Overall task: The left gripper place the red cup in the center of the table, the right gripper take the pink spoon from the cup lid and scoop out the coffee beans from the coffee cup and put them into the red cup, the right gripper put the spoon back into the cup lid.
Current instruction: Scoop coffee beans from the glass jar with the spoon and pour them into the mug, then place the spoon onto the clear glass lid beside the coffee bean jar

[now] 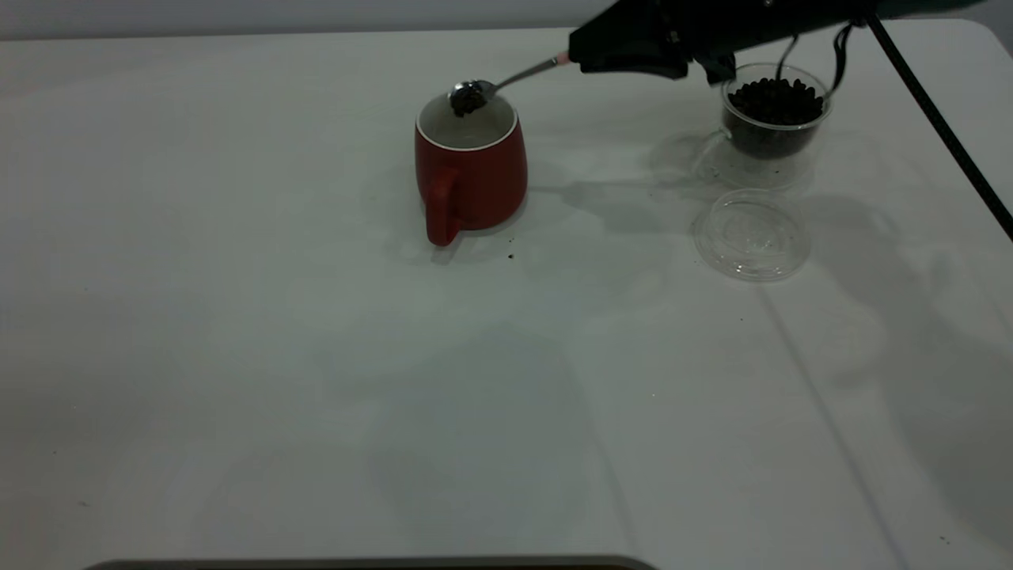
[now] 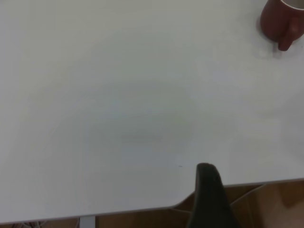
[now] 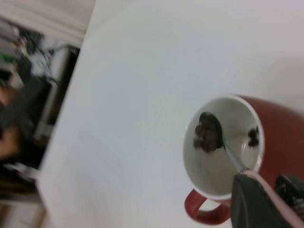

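The red cup (image 1: 472, 170) stands upright near the middle of the table (image 1: 316, 356), handle toward the front. My right gripper (image 1: 589, 54) is shut on the pink spoon (image 1: 514, 77) by its handle and holds the bowl, loaded with coffee beans (image 1: 468, 99), over the red cup's mouth. In the right wrist view the spoon bowl (image 3: 209, 133) hangs over the cup's white inside (image 3: 223, 156), with a couple of beans (image 3: 253, 137) in the cup. The glass coffee cup (image 1: 772, 119), full of beans, stands at the back right. The empty cup lid (image 1: 753, 234) lies in front of it. The left gripper's one visible finger (image 2: 209, 194) is at the table's edge.
The table's near edge shows in the left wrist view (image 2: 142, 209). A black cable (image 1: 942, 127) runs down from the right arm past the coffee cup. A tiny dark speck (image 1: 510, 256) lies by the red cup.
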Controlling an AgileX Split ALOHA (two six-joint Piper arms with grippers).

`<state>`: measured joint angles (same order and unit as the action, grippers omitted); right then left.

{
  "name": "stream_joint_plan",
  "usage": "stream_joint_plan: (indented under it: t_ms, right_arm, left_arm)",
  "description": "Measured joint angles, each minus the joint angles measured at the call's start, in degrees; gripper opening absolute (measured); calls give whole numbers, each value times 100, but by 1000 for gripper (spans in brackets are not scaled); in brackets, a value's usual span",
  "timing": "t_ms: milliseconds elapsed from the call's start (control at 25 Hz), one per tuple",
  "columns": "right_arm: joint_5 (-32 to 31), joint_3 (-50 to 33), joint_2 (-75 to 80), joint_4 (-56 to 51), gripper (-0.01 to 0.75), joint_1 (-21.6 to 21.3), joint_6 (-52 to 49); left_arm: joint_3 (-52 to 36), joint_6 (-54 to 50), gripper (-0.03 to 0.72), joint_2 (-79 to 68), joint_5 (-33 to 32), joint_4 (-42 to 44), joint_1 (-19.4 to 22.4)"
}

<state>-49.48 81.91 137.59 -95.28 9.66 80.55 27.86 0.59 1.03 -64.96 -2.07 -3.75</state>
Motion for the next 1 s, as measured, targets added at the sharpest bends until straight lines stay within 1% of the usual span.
stream_joint_plan:
  t_ms: [160, 320, 480, 600, 680, 760, 840, 920, 1000]
  right_arm:
    - [208, 0, -338, 110, 95, 78, 818]
    - [406, 0, -671, 533, 95, 72, 1067]
    - [402, -5, -1119, 1280, 95, 72, 825]
    - [133, -10, -1656, 1910, 95, -44, 340]
    - [-250, -9, -2100, 2355, 95, -223, 25]
    - [-619, -9, -2580, 2914, 95, -490, -223]
    - [-1118, -9, -2916, 3431, 95, -805, -605]
    - [-1505, -9, -3088, 3908, 95, -1216, -1030]
    - [-1725, -72, -3096, 4178, 95, -1607, -1400]
  left_arm:
    - [0, 0, 538, 0, 0, 0, 0]
    - [0, 0, 538, 0, 0, 0, 0]
    - [0, 0, 538, 0, 0, 0, 0]
    - [0, 0, 538, 0, 0, 0, 0]
    - [0, -5, 538, 0, 0, 0, 0]
    - [0, -5, 538, 0, 0, 0, 0]
    - [0, -5, 538, 0, 0, 0, 0]
    - [0, -12, 538, 0, 0, 0, 0]
    - [0, -12, 538, 0, 0, 0, 0]
